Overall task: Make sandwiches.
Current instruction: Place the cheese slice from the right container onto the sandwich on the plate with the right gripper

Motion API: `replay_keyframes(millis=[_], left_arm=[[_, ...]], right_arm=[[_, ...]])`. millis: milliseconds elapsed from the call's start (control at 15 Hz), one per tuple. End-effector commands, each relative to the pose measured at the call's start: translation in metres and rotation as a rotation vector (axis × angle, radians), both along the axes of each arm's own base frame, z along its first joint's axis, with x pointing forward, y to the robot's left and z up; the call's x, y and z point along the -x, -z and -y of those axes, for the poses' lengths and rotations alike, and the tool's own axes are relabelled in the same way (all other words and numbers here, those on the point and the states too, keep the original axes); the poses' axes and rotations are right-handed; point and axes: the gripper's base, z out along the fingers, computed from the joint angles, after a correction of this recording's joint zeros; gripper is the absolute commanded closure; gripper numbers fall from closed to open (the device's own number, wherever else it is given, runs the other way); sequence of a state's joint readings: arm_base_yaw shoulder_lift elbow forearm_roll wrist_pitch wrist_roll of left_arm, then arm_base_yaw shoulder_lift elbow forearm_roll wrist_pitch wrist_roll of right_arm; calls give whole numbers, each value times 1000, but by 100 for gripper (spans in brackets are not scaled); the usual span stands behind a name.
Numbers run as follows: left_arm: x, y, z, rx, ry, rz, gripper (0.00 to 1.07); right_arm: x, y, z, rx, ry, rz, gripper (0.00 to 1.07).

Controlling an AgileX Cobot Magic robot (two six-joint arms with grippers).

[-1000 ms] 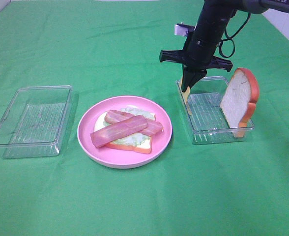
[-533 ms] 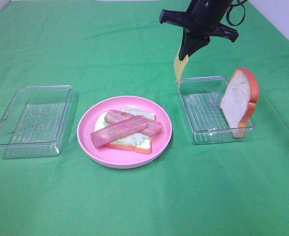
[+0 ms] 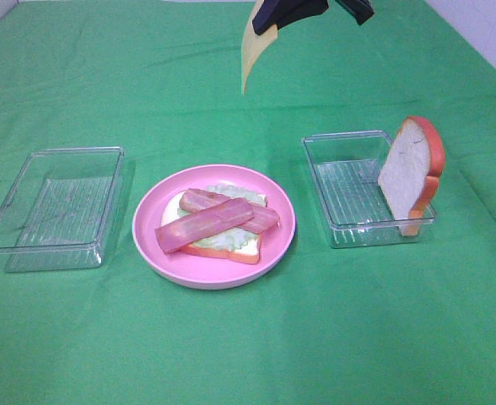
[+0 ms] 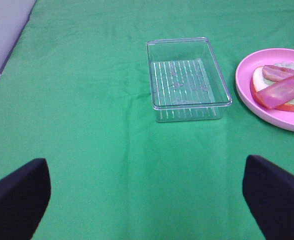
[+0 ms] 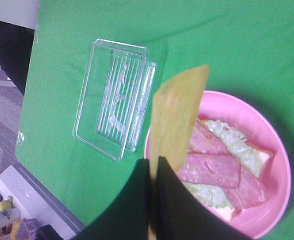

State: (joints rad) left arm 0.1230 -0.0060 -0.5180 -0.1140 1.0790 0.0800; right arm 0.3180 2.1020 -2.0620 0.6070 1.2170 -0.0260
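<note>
A thin, pale yellow cheese slice (image 3: 250, 52) hangs in the air above the far side of the desk (image 3: 248, 346), curving like a limp sheet, one end pinched between the closed black jaws of the right claw (image 3: 269, 17). In the right wrist view the slice (image 5: 177, 117) looks smooth and matte, with the plate beneath it.

On the round, glossy pink plate (image 3: 151, 236) lies the open sandwich: a white bread slice (image 3: 239, 247) with orange-brown crust, a frilly pale green lettuce leaf (image 3: 223, 239) on it, and two flat pink-red meat strips (image 3: 204, 225) crossing on top. A second bread slice (image 3: 411, 173) stands on edge, leaning against the far-right wall of a clear, ribbed plastic tray (image 3: 349, 224) right of the plate. A matching tray (image 3: 54, 207) sits left of the plate, holding nothing.

The left claw (image 4: 147, 200) hovers over the green cloth near that tray, jaws spread wide and gripping nothing. The cloth is soft and lightly creased.
</note>
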Motion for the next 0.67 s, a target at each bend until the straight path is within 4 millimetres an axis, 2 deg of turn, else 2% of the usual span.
replay_keyframes(millis=[67, 133, 200, 267, 467, 667], left_arm=[[3, 1, 0, 5, -3, 16, 9], [3, 1, 0, 5, -3, 16, 9], [3, 1, 0, 5, -3, 16, 9], [3, 1, 0, 5, -3, 16, 9], [3, 1, 0, 5, -3, 16, 9], [3, 1, 0, 5, -3, 16, 9]], right_arm=[[15, 9, 4, 22, -40, -59, 107], [22, 16, 6, -3, -18, -51, 107], [46, 25, 6, -111, -24, -33, 107], [55, 26, 4, -193, -30, -30, 107], [72, 36, -1, -364, -87, -41, 107], [76, 47, -1, -376, -70, -73, 107]])
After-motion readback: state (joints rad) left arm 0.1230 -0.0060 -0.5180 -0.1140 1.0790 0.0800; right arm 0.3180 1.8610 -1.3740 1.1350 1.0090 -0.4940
